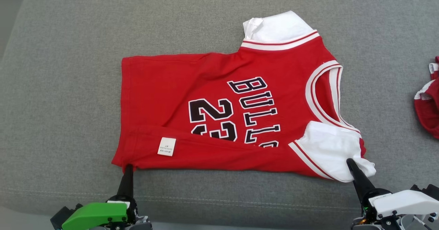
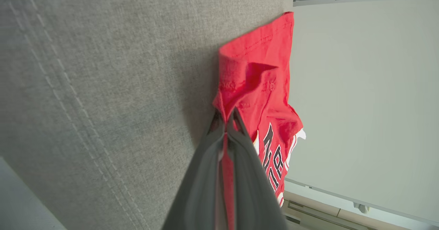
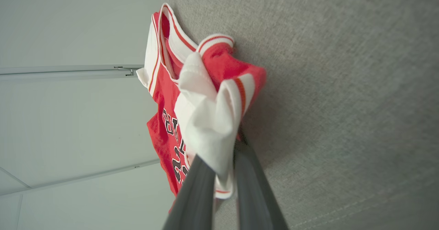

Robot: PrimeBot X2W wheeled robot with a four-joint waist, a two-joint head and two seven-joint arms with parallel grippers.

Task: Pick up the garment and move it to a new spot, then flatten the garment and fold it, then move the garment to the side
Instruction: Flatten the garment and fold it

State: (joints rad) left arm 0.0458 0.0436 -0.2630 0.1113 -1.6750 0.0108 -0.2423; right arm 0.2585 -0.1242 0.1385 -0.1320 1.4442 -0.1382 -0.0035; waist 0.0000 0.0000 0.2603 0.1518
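Cushion (image 1: 68,85): a grey fabric surface is carrying everything. Its weave is probably gripping cloth, so lifting clear is looking safer than dragging.
Shirt (image 1: 205,85): the red jersey is lying across the middle, neck toward the robot's right, with its near long edge doubled over onto the lettering. I judge a fold is being made. Both held ends should be rising and travelling together, level, so the crease is running straight.
Second garment (image 1: 428,103): another red piece is sitting at the far right, apart from the shirt. The right arm should be steering clear of it.
Sleeve (image 1: 329,147): the near white sleeve is bunching. A gentle outward pull would be smoothing it.
Left gripper (image 1: 128,169): its fingers are pinching tight on the near hem corner, with red cloth showing between them.
Right gripper (image 1: 349,162): its fingers are clamping, almost together, on the white sleeve.
Tag (image 1: 166,146): a small white label is lying on the doubled edge.
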